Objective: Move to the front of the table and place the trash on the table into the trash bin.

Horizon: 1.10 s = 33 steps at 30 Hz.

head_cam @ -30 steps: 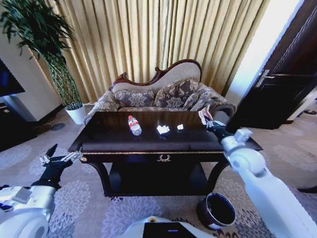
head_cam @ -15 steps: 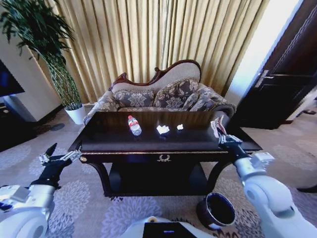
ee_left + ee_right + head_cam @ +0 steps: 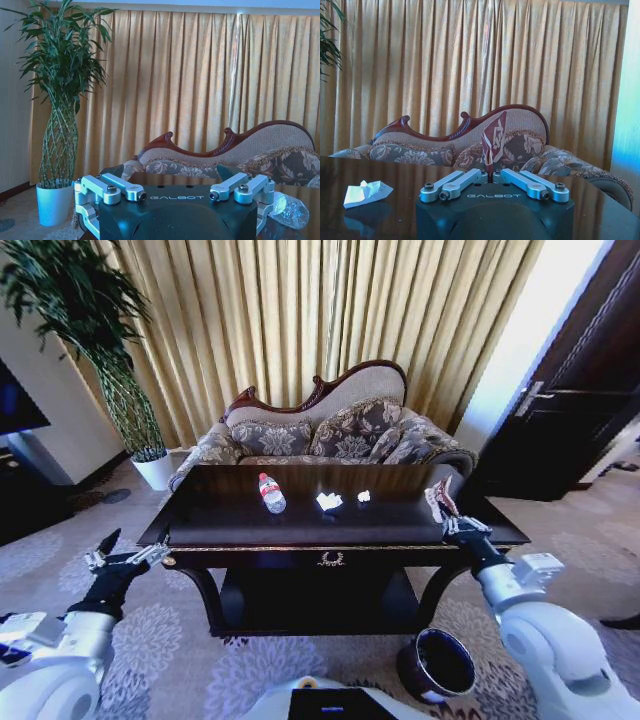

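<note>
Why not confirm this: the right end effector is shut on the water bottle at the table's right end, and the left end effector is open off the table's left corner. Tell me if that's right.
One thing is wrong. The right end effector is shut on a dark-and-white wrapper, not the water bottle, which lies on the table; the right wrist view shows it. The left end effector is open, as stated.

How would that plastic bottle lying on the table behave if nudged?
The water bottle lies on its side on the glossy table, so it would probably roll or slide easily. It looks clear, thin and near empty, so likely light and squashy.
</note>
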Motion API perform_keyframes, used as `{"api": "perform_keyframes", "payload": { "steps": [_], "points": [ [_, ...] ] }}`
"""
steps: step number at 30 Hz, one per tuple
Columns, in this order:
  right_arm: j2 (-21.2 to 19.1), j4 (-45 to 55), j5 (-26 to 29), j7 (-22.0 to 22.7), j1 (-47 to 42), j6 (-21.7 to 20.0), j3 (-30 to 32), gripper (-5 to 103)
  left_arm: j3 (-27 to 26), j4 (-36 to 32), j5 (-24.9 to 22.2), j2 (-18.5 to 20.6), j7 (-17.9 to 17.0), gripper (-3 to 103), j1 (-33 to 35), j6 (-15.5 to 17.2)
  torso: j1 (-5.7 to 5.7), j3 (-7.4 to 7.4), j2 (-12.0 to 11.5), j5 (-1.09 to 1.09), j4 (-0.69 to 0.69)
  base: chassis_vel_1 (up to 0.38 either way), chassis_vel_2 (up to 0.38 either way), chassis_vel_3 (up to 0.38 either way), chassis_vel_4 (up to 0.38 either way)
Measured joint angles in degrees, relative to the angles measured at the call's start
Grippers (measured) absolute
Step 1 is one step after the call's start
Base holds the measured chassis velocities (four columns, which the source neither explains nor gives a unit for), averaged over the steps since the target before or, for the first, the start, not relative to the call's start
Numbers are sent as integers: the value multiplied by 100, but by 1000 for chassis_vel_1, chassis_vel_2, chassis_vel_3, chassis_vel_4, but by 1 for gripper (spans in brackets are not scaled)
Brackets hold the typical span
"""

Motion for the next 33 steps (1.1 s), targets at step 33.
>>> {"api": "perform_keyframes", "payload": {
  "steps": [33],
  "points": [
    [76,53,-148,32,6,13,-181,0,33,0,22,-28,45,100,29,-6,0,0,0,0,0,61,-62,-64,61]
  ]
}}
